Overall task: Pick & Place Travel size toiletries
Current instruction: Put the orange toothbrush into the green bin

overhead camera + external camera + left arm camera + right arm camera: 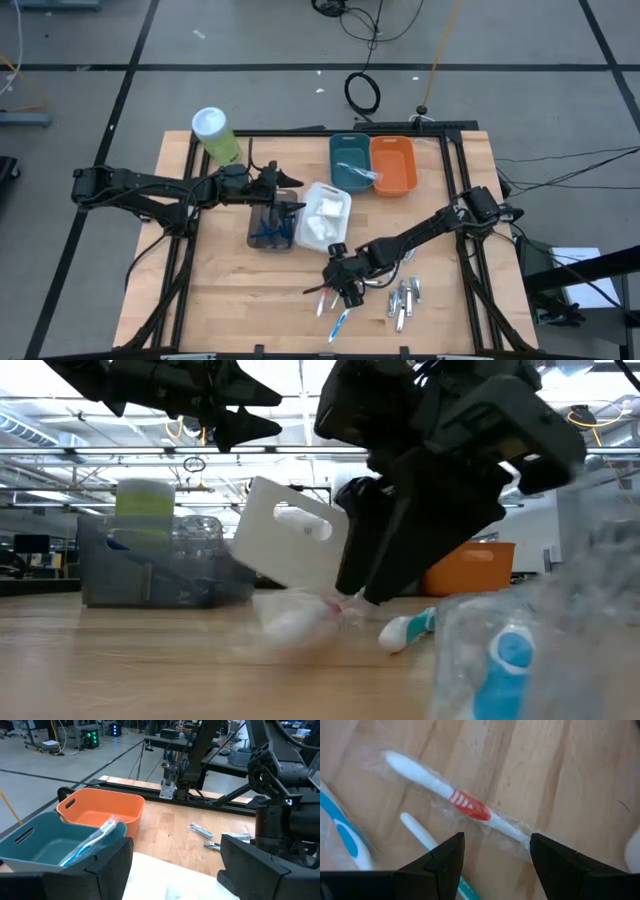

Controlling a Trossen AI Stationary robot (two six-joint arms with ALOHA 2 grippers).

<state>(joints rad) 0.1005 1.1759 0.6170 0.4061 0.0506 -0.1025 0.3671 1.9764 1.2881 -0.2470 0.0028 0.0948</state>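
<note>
Right hand [337, 292]: low over the near middle of the worktop [230, 290], fingers apart with nothing between them; the right wrist view shows both dark fingers [445, 855] spread just above a wrapped toothbrush.
Red-marked toothbrush [462, 802]: white, with a red grip patch, sealed in clear film, lying flat on the wood right under the right hand's open fingers.
Other toothbrushes: a blue-and-white one [345, 832] and a white one with a teal end [420, 837] lie close beside the red-marked one; in the high view a blue one [338, 324] lies near the front edge.
Silvery nail clippers [404, 300]: a small cluster on the wood, just to the right of the right hand.
Left hand [290, 196]: held above the grey bin [254, 236], fingers apart and empty, by the left wrist view.
Grey bin contents: dark blue items [272, 228], probably razors, though too small to be sure.
White bin [343, 198]: next to the grey bin, holding pale soft packets [318, 222].
Teal bin [348, 156]: at the far side, with one wrapped blue toothbrush [92, 844] leaning inside it.
Orange bin [394, 165]: touching the teal bin on its right.
Green canister [218, 136]: with a white lid, at the far left corner.
</note>
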